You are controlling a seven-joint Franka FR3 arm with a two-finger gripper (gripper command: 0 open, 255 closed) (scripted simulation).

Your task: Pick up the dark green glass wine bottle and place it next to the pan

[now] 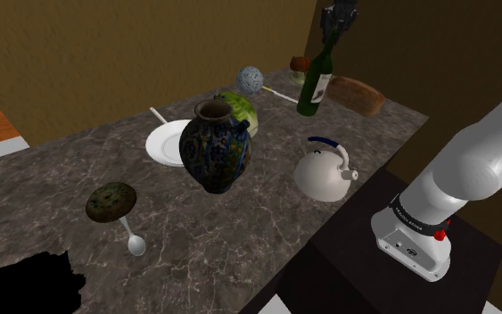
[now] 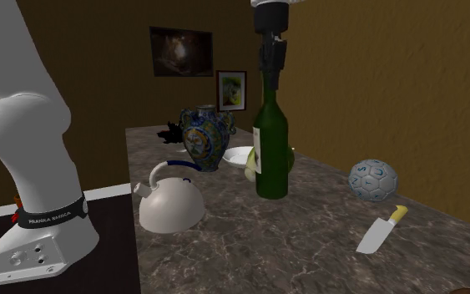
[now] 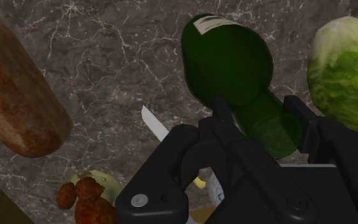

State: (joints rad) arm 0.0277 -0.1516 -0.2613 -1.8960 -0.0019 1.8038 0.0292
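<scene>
Clasping the neck of the dark green wine bottle (image 2: 271, 146) from directly above, the jaws stand closed on the glass, one finger on each side in the wrist view. The bottle stands upright near the far corner of the marbled surface (image 1: 240, 232), between the bread loaf (image 1: 357, 95) and the lettuce (image 1: 240, 107), its long axis vertical and in line with the jaws. Its base seems to rest on the surface, though a slight lift cannot be ruled out. The next move probably calls for a straight upward lift, clear of the knife (image 2: 381, 230) nearby.
</scene>
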